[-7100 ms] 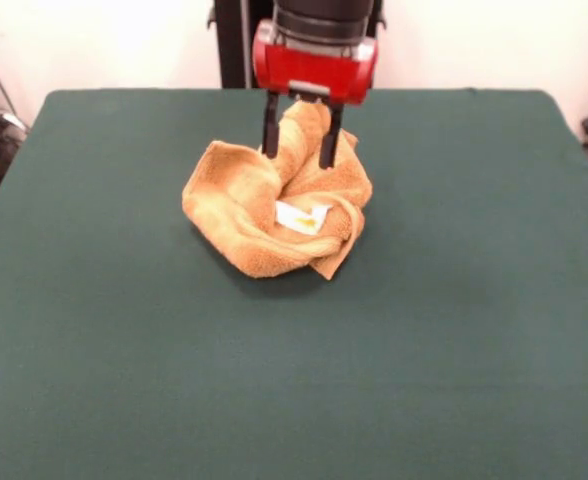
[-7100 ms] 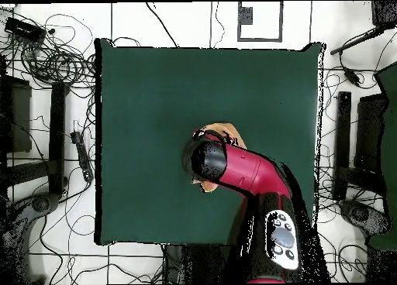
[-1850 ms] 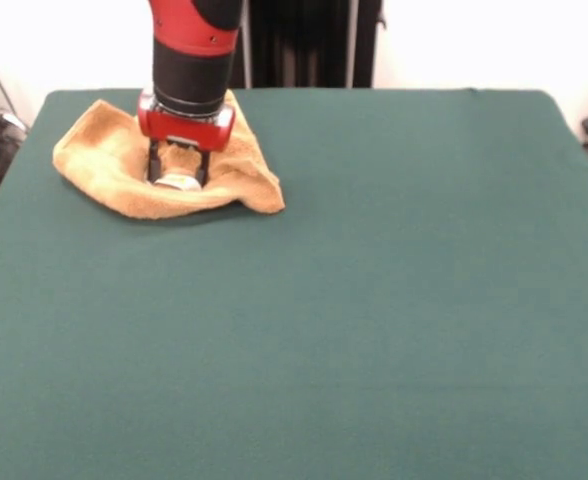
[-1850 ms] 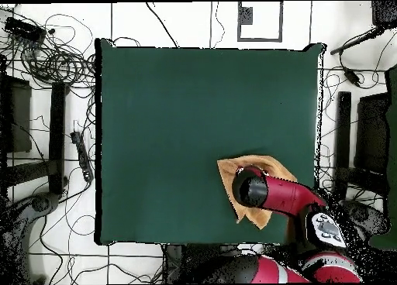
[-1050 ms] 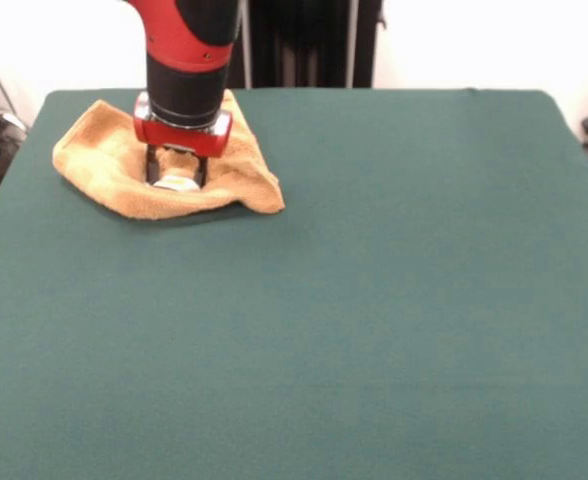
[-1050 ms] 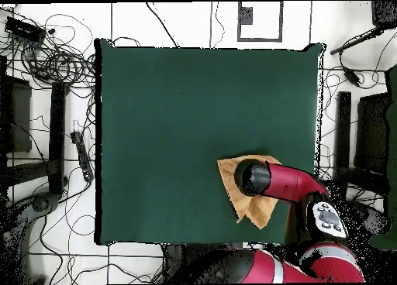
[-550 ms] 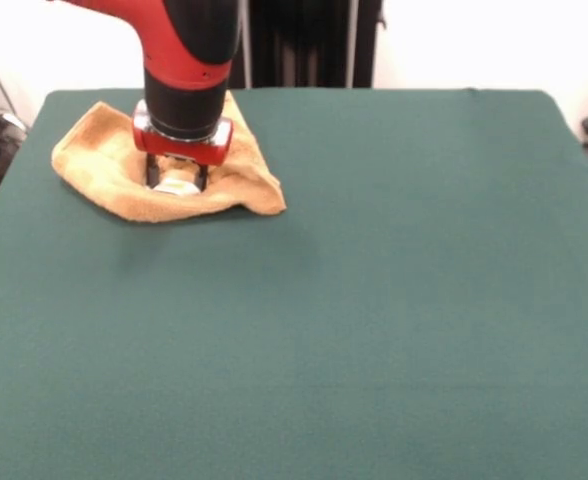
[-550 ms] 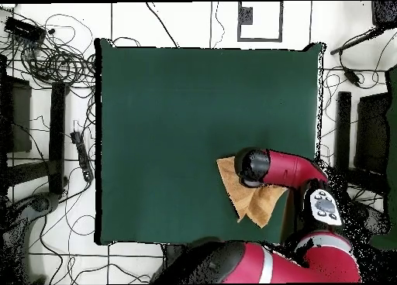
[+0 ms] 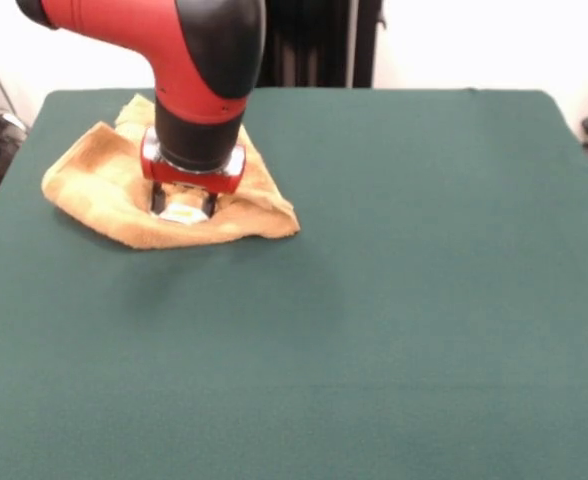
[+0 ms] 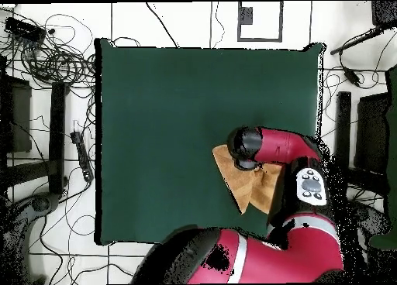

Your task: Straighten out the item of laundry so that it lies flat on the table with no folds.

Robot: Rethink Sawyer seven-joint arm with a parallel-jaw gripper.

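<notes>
A: Where was the towel (image 9: 124, 190) at that moment?

B: It lay bunched on the table (image 9: 394, 300), close to one of the table's far corners as the front camera saw it. It was not flat: one edge was rolled under and a fold rose around the arm.

A: And the claw?

B: The gripper (image 9: 183, 210) pointed down at a slight tilt in the middle of the towel, its tips in the cloth. Its fingers appeared set wide apart with the white label (image 9: 182, 212) between them, so I judged it was not pinching anything.

A: How should the step be done well?

B: I think the pull should go toward the table's middle, low and slow, so the cloth unrolls behind the gripper. Lifting too high would probably only gather it again.
</notes>
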